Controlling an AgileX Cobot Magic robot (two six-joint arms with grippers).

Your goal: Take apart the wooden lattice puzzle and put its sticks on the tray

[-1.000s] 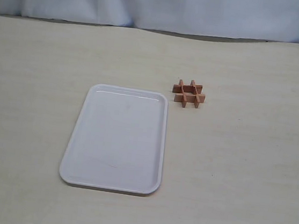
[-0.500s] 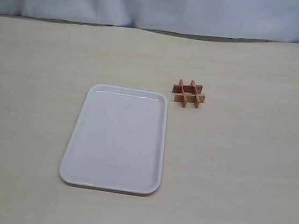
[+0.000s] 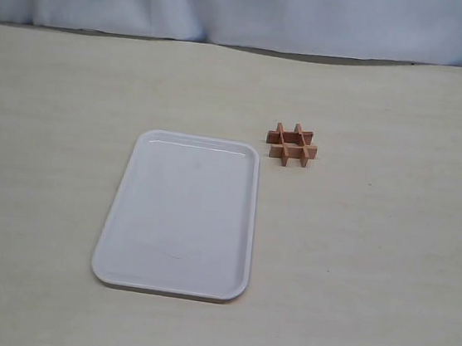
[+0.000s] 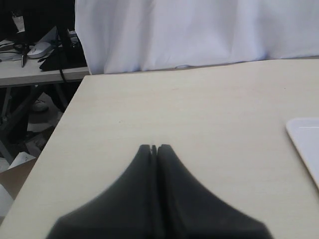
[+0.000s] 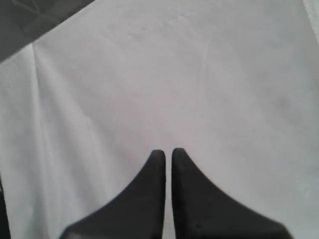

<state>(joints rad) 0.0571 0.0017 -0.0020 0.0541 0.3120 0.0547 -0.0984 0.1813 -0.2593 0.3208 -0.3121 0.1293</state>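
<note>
The wooden lattice puzzle (image 3: pixel 292 145) lies assembled on the pale table, its four reddish-brown sticks interlocked in a hash shape, just off the far right corner of the white tray (image 3: pixel 178 215). The tray lies flat at mid-table and holds nothing. Neither arm shows in the exterior view. My left gripper (image 4: pixel 154 147) is shut and holds nothing, hovering over bare table with a corner of the tray (image 4: pixel 305 144) at the frame's edge. My right gripper (image 5: pixel 165 152) is shut but for a hairline gap, holds nothing, and faces a white cloth; the puzzle is out of that view.
A white cloth backdrop (image 3: pixel 249 10) hangs along the table's far edge. In the left wrist view the table edge (image 4: pixel 55 149) drops off to a cluttered floor and a side desk (image 4: pixel 35 59) with cables.
</note>
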